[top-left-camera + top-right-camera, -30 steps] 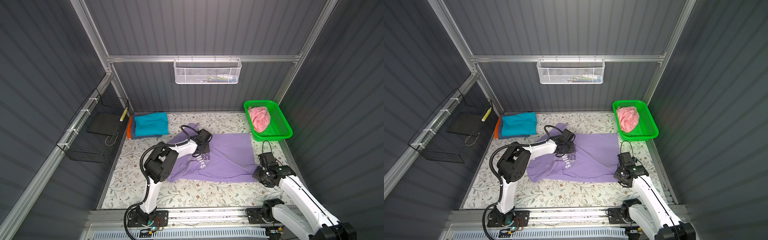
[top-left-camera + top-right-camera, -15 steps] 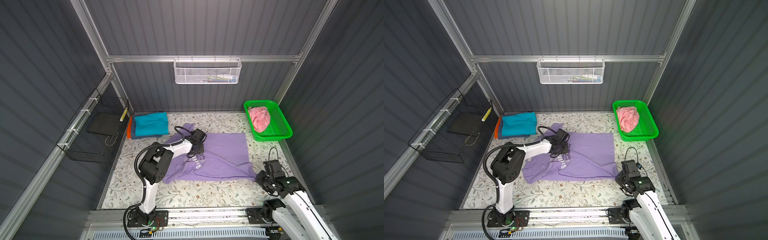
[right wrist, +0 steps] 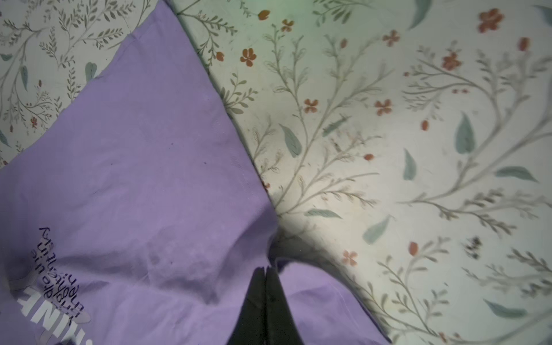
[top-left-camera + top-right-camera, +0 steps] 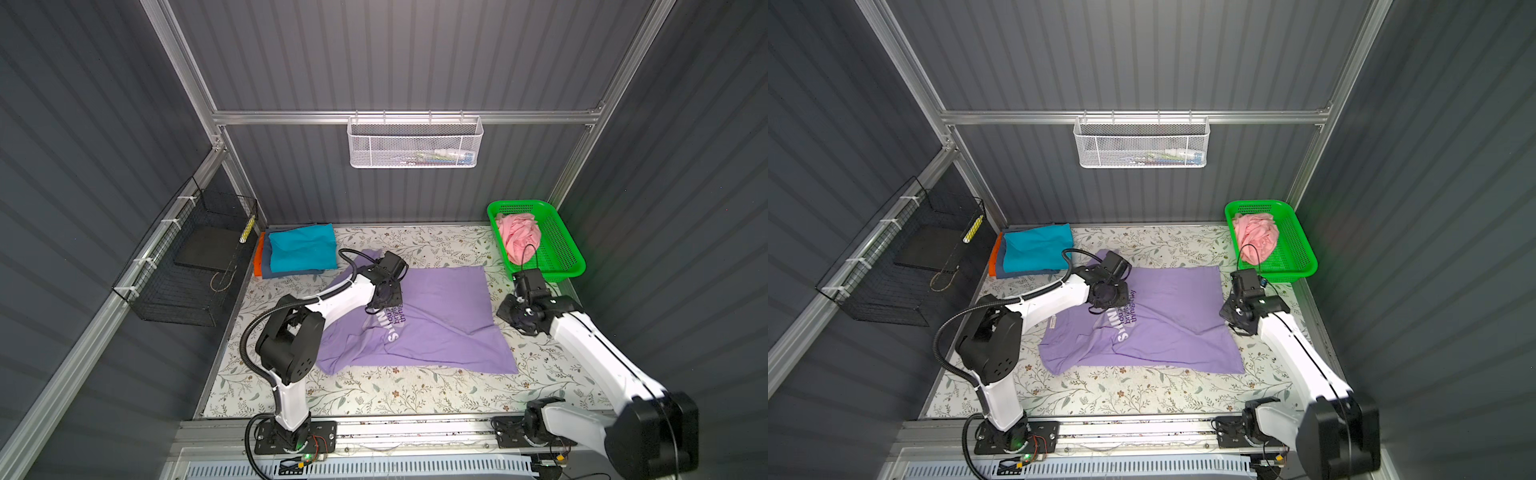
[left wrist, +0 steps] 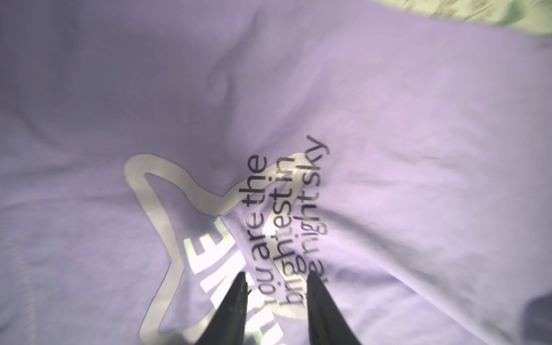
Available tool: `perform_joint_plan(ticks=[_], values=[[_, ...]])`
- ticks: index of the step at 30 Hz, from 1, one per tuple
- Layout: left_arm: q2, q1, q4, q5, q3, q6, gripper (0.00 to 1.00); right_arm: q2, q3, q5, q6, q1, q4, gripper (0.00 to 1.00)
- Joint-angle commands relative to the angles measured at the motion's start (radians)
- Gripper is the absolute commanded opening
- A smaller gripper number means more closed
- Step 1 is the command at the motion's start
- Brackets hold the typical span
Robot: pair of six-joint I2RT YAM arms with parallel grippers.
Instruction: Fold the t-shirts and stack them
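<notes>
Lying spread on the flowery table (image 4: 395,392), mid-way back, is the purple shirt (image 4: 436,336), print up & rumpled. R gripper (image 3: 265,288), jaws pressed together, pinches its right-hand edge, cloth tented up there. L gripper (image 5: 276,286) sits over the print w/ jaws a narrow gap apart. Far left: teal shirt (image 4: 301,249) tops a folded stack. Far right: pink shirt (image 4: 519,239) bunched in the basket (image 4: 569,257).

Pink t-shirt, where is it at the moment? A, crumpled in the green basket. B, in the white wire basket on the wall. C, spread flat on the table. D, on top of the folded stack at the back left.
A: in both top views the pink t-shirt lies bunched up inside the green basket at the back right of the table.
</notes>
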Motion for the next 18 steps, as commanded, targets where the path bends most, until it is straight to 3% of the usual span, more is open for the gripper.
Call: perform_joint_plan(ticks=[1, 5, 7, 13, 18], values=[[-0.06, 0.023, -0.061, -0.014, -0.023, 0.034, 0.35, 0.136, 0.05, -0.025, -0.084, 0.015, 0.103, 0.1], [-0.096, 0.102, -0.051, 0.01, -0.102, 0.04, 0.44, 0.319, 0.137, -0.034, -0.129, 0.017, 0.144, 0.28], [-0.104, 0.133, -0.051, 0.0, -0.133, 0.045, 0.5, 0.401, 0.191, -0.056, -0.144, 0.017, 0.139, 0.3], [-0.096, 0.208, -0.027, 0.004, -0.178, 0.047, 0.51, 0.562, 0.32, -0.038, -0.154, 0.009, 0.115, 0.33], [-0.048, 0.28, 0.008, 0.051, -0.195, 0.042, 0.54, 0.663, 0.408, -0.043, -0.153, -0.016, 0.079, 0.41]])
